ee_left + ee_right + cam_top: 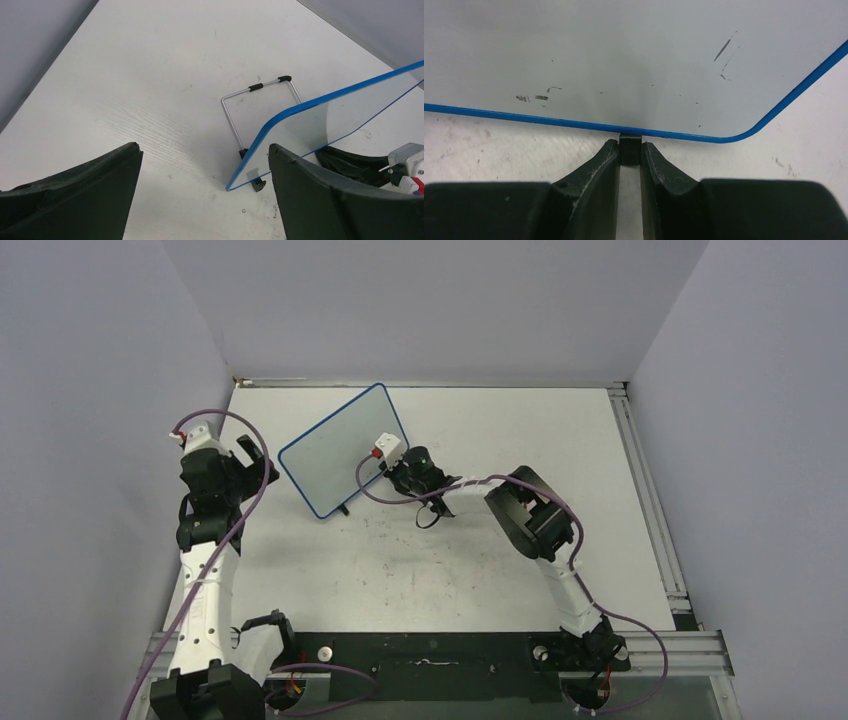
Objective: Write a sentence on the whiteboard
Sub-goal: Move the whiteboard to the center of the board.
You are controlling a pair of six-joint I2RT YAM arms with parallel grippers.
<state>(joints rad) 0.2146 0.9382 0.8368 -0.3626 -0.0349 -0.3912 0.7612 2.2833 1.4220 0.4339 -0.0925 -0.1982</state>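
Overhead, the whiteboard stands propped and tilted on the counter, left of centre toward the far side. The right gripper sits at the board's lower right edge. The left gripper hangs just left of the board, apart from it.

Left wrist view: its fingers are spread wide and hold nothing. The board and its wire stand lie ahead.

Right wrist view: its fingers are drawn together on a black foot under the blue frame. Dark scuffs mark the board face.
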